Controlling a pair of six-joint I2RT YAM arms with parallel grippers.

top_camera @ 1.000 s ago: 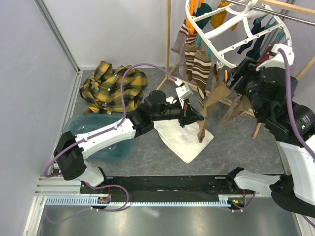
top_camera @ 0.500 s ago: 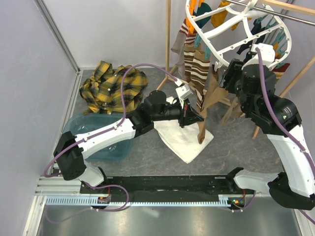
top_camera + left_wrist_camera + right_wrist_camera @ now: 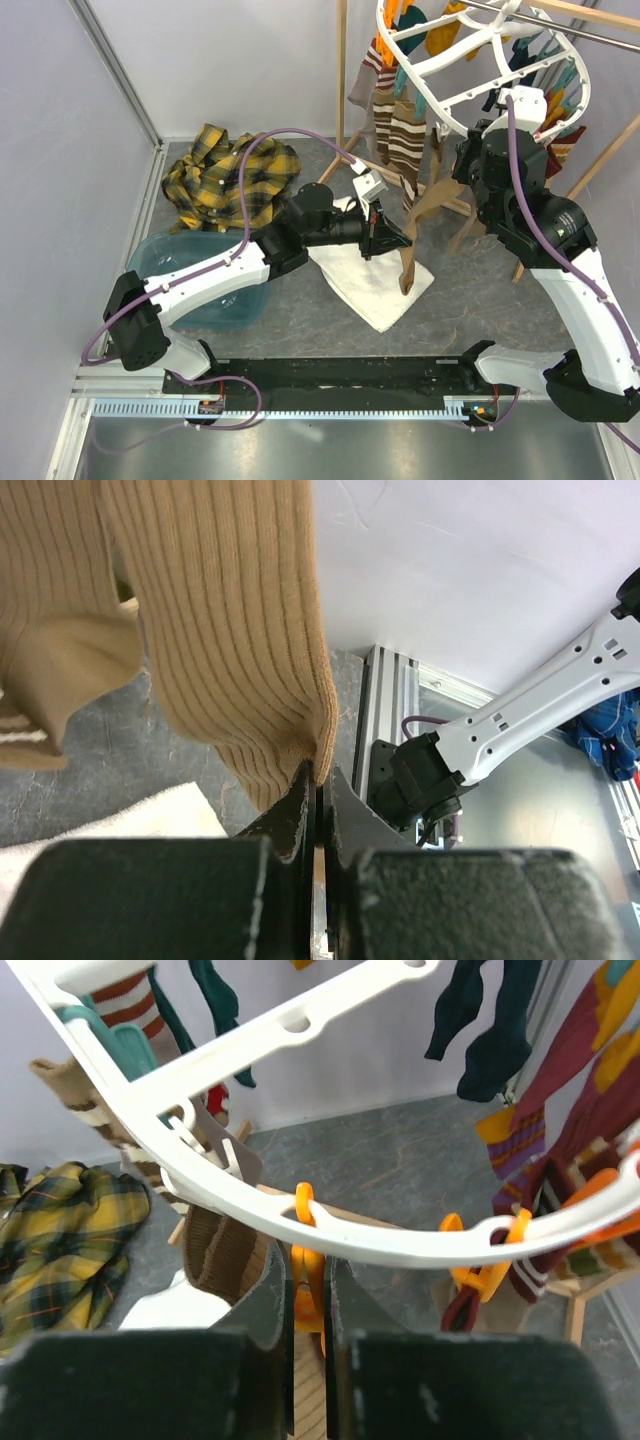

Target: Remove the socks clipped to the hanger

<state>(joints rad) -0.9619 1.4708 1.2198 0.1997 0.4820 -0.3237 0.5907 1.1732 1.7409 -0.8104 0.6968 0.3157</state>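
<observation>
The tan sock (image 3: 240, 630) is pinched at its lower edge by the left hand (image 3: 318, 780), whose fingers are shut tight on the fabric. The sock hangs from the hanger (image 3: 400, 1247), above the white towel (image 3: 375, 285) on the tabletop (image 3: 480, 300). The right hand (image 3: 308, 1265) is closed around an orange clip (image 3: 306, 1305) on the hanger rim. The striped socks (image 3: 405, 140), the navy sock (image 3: 495, 1045) and others are still clipped. No freed sock is seen. The task is judged barely begun: this sock's release is in hand and nearly all the rest is left.
</observation>
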